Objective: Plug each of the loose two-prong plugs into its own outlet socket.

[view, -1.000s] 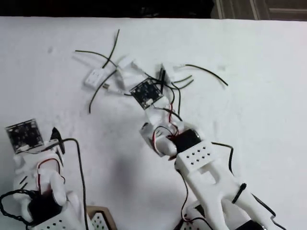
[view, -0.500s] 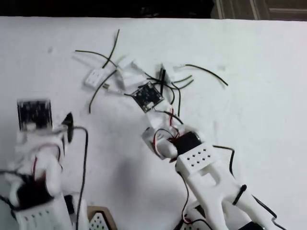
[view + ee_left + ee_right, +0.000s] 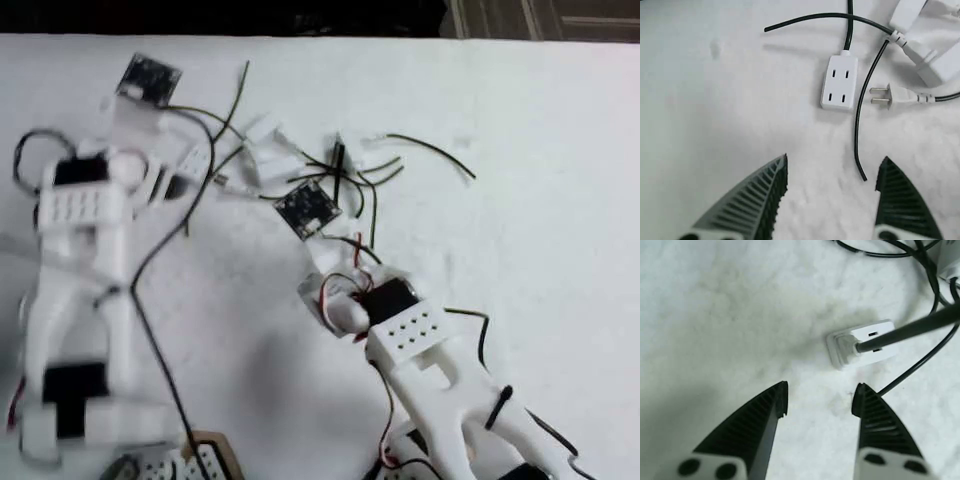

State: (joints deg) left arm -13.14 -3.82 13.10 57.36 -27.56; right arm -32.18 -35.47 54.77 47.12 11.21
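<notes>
Over the table (image 3: 700,100) I'm hovering the left gripper (image 3: 835,162), jaws wide and empty, just short of the outlet block (image 3: 840,82). The right gripper (image 3: 819,390), well apart from that block, is gaping too. The loose plug (image 3: 891,96) is lying just beside the block. It's looking light, rigid and likely skittish, so I'm planning to pinch its moulded body, not the cord (image 3: 945,96).

surface: white table (image 3: 560,250) | on it: outlet socket (image 3: 839,82), two-prong plug (image 3: 888,96), black cords (image 3: 432,151)

White arms (image 3: 440,400) carry black motors (image 3: 388,296), red wires (image 3: 322,285), ribbed dark gripper fingers (image 3: 765,195).
</notes>
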